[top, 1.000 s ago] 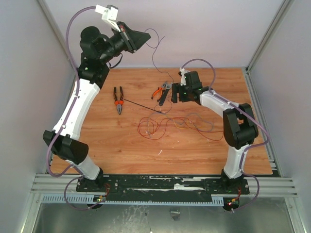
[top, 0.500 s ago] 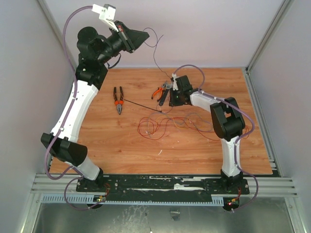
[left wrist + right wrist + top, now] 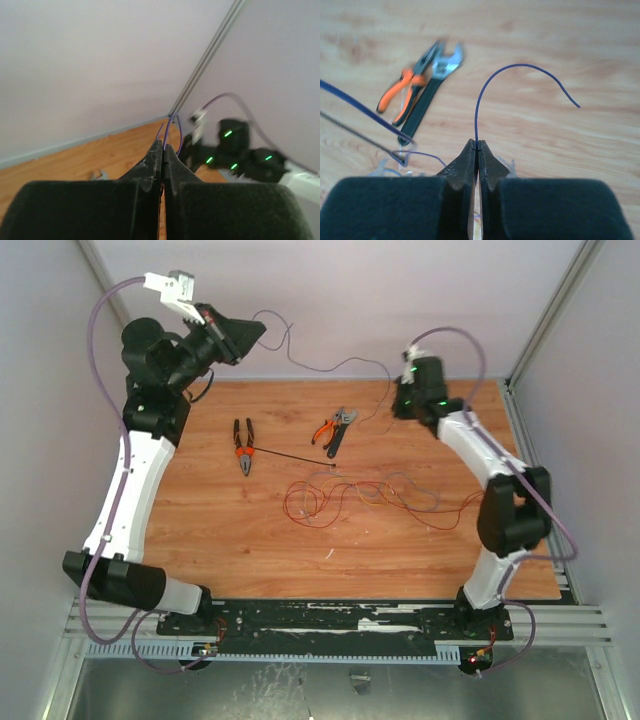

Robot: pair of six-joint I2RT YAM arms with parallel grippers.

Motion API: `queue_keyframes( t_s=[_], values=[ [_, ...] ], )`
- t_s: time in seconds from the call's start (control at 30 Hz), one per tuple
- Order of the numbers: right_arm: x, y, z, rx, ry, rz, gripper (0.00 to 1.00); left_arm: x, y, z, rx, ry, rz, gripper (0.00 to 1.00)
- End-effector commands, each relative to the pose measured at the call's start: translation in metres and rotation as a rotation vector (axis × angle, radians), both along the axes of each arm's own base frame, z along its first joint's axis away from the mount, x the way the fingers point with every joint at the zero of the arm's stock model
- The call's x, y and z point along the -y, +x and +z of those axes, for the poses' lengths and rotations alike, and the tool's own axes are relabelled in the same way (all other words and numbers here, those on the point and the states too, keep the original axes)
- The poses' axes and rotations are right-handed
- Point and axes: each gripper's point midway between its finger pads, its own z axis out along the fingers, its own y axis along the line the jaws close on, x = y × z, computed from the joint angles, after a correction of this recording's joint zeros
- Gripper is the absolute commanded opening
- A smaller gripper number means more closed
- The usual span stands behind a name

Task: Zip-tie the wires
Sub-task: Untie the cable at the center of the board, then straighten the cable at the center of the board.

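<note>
The left gripper [image 3: 256, 328], in the upper left of the top view, is fully closed on a thin dark purple wire [image 3: 330, 367]. This wire hangs in the air across the upper middle to the right gripper [image 3: 477, 146], which is also pinched tight on it, with a short free end curving to the right. The thin straight black plastic zip tie [image 3: 295, 457] lies flat in the centre of the wooden table [image 3: 200, 540], its long axis going left to right and slightly down, just above the loose tangle of thin red and orange wires [image 3: 360, 492].

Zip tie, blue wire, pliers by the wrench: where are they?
zip tie [image 3: 295, 458], top view, middle of the strip.
blue wire [image 3: 476, 117], right wrist view, upright part below its arch.
orange-handled pliers [image 3: 394, 90], right wrist view, one orange handle.
</note>
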Motion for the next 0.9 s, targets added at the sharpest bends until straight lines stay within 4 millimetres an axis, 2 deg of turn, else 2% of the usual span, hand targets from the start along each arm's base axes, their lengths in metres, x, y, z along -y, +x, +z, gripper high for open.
queue_keyframes(
  t_s=[0.0, 0.1, 0.13, 0.17, 0.23, 0.27, 0.4, 0.53, 0.63, 0.7, 0.87],
  values=[
    [0.097, -0.005, 0.078, 0.148, -0.071, -0.224, 0.00, -0.019, -0.017, -0.015, -0.011, 0.018, 0.059, 0.00],
    [0.155, -0.033, 0.103, 0.195, -0.072, -0.342, 0.00, -0.027, -0.029, -0.041, -0.055, 0.016, 0.096, 0.00],
    [0.173, -0.042, 0.100, 0.184, -0.083, -0.376, 0.00, -0.029, -0.032, -0.050, -0.070, 0.014, 0.109, 0.00],
    [0.189, -0.056, 0.108, 0.197, -0.092, -0.411, 0.00, -0.034, -0.033, -0.061, -0.088, 0.010, 0.135, 0.00],
    [0.217, -0.081, 0.110, 0.195, -0.114, -0.478, 0.00, -0.038, -0.038, -0.079, -0.121, 0.009, 0.158, 0.00],
    [0.227, -0.094, 0.102, 0.180, -0.124, -0.503, 0.00, -0.040, -0.039, -0.089, -0.140, 0.010, 0.165, 0.00],
    [0.257, -0.136, 0.100, 0.190, -0.139, -0.587, 0.00, -0.035, -0.055, -0.131, -0.233, -0.007, 0.127, 0.00],
    [0.287, -0.164, 0.087, 0.160, -0.204, -0.721, 0.00, -0.027, -0.079, -0.178, -0.324, -0.027, 0.065, 0.00],
    [0.304, -0.174, 0.072, 0.112, -0.218, -0.800, 0.00, -0.024, -0.093, -0.210, -0.379, -0.028, 0.046, 0.00],
    [0.316, -0.179, 0.064, 0.097, -0.225, -0.844, 0.00, -0.025, -0.098, -0.238, -0.437, -0.015, 0.051, 0.00],
    [0.340, -0.192, 0.050, 0.082, -0.243, -0.938, 0.00, -0.029, -0.104, -0.281, -0.509, -0.013, 0.079, 0.00]
  ],
)
